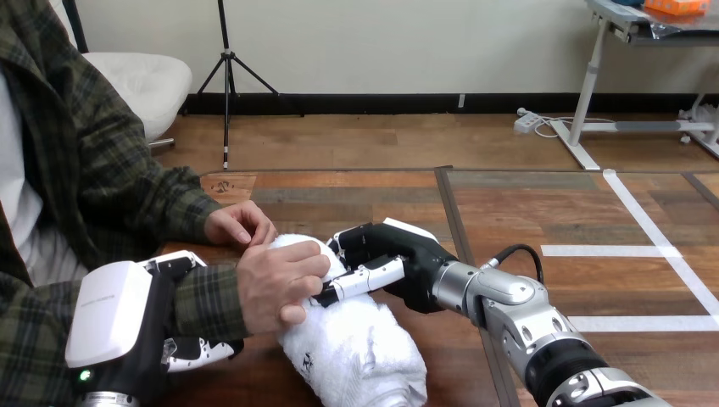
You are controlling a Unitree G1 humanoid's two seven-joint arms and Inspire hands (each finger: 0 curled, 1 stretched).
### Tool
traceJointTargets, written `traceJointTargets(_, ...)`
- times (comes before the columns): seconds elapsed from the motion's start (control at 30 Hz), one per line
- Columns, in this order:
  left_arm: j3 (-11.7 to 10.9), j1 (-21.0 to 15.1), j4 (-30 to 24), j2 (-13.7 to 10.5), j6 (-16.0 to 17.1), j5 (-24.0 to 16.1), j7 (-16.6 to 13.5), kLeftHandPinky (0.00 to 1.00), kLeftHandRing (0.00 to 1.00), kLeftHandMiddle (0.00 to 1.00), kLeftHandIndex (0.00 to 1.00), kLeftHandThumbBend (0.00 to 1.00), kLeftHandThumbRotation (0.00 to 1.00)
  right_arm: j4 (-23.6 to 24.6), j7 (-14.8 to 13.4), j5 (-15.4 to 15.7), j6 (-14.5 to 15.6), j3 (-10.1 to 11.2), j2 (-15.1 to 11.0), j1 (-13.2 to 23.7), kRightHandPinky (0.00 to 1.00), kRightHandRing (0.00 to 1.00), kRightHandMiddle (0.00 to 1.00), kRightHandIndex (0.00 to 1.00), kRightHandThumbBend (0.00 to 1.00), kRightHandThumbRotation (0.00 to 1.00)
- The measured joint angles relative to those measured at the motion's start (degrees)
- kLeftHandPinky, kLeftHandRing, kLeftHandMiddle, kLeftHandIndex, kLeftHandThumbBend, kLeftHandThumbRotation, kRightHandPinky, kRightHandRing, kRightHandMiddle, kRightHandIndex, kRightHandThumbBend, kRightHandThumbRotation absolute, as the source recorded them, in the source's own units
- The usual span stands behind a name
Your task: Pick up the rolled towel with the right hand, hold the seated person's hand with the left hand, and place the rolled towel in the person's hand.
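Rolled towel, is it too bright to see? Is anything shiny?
Head view: the rolled towel is bright white, yet its fluffy surface shows. Head view: light glints on the silver forearm of the right arm. Head view: the white shell of the left hand looks evenly lit, without glare.

Fingertips of the right hand [398,254] are concealed beneath the person's hand [275,284] at frame centre, the rolled towel [356,343] is cut off by the bottom edge, and the person's sleeve [208,301] masks the palm of the left hand [114,309] at lower left.
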State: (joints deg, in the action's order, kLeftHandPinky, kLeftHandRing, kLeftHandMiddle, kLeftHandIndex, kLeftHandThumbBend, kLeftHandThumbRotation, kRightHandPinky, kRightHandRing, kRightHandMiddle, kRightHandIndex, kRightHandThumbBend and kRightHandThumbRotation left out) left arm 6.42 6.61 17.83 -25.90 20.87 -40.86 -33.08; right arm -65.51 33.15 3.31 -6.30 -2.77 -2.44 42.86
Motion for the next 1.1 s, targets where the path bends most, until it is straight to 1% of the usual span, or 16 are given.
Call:
traceJointTargets(0.1,-0.16,-0.02,0.11,0.01,0.19,0.08,-0.13,0.39,0.43,0.49,0.50,0.97,0.00,0.00,-0.06,0.00,0.00,-0.09,0.01,0.17,0.24,0.32,0.44,0.49,0.91,0.01)
traceJointTargets(0.17,-0.29,-0.04,0.25,0.05,0.46,0.22,-0.25,0.42,0.46,0.51,0.53,0.97,0.04,0.00,-0.11,0.00,-0.01,-0.16,0.01,0.30,0.28,0.36,0.48,0.53,0.90,0.02)
traceJointTargets(0.3,-0.44,-0.13,0.72,0.12,1.17,0.88,-0.71,0.44,0.48,0.54,0.57,0.97,0.08,0.00,-0.13,0.00,-0.15,-0.24,-0.07,0.60,0.32,0.42,0.53,0.56,0.89,0.03)
traceJointTargets(0.4,-0.51,-0.21,0.99,0.18,1.75,1.53,-0.89,0.47,0.51,0.56,0.60,0.97,0.11,0.00,-0.14,-0.02,-0.41,-0.24,-0.10,0.76,0.36,0.45,0.54,0.57,0.89,0.04)
traceJointTargets(0.47,-0.52,-0.32,1.23,0.20,2.15,2.02,-0.94,0.49,0.53,0.58,0.63,0.98,0.15,0.00,-0.18,-0.03,-0.74,-0.24,-0.12,0.89,0.40,0.47,0.56,0.58,0.89,0.06)
traceJointTargets(0.7,-0.69,-0.98,2.36,0.21,3.14,2.31,-1.25,0.52,0.57,0.63,0.68,1.00,0.18,0.00,-0.62,-0.03,-1.75,-0.24,-0.13,1.47,0.48,0.53,0.60,0.60,0.88,0.11)
traceJointTargets(0.8,-0.79,-1.28,2.77,0.21,3.56,2.33,-1.40,0.53,0.59,0.65,0.70,1.00,0.21,0.00,-0.73,-0.04,-2.23,-0.24,-0.14,1.78,0.51,0.57,0.61,0.62,0.89,0.13)
traceJointTargets(1.1,-1.01,-2.31,3.25,0.11,3.80,2.44,-1.11,0.58,0.66,0.74,0.78,1.00,0.31,0.01,-1.07,-0.11,-3.42,-0.23,-0.20,3.14,0.52,0.60,0.64,0.64,0.89,0.18)
